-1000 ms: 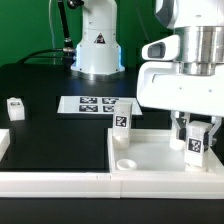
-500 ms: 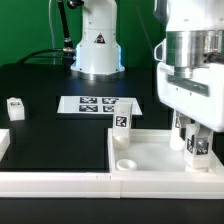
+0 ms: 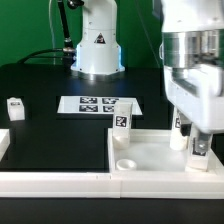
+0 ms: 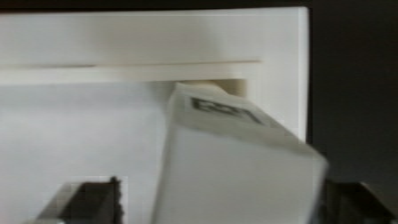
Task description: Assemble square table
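- Black bench carried all the parts.
- Tabletop lay rim-up at the exterior view's right front, with its near socket empty.
- Leg stood over the tabletop's corner at the exterior view's right. It sat lower than a second earlier, and the wrist above it had turned.
- That drop with rotation probably meant the leg was being screwed into its socket. How deep it had seated was hidden.
- Gripper straddled the leg. The wrist view showed the leg tilted, with a dark gap beside one finger, so I could not tell whether the jaws clamped it.
- Second leg stood at the tabletop's far corner, seated or just behind, unclear.
- Third leg sat well apart at the exterior view's left.
- Marker board lay beyond, and a rail ran along the front.
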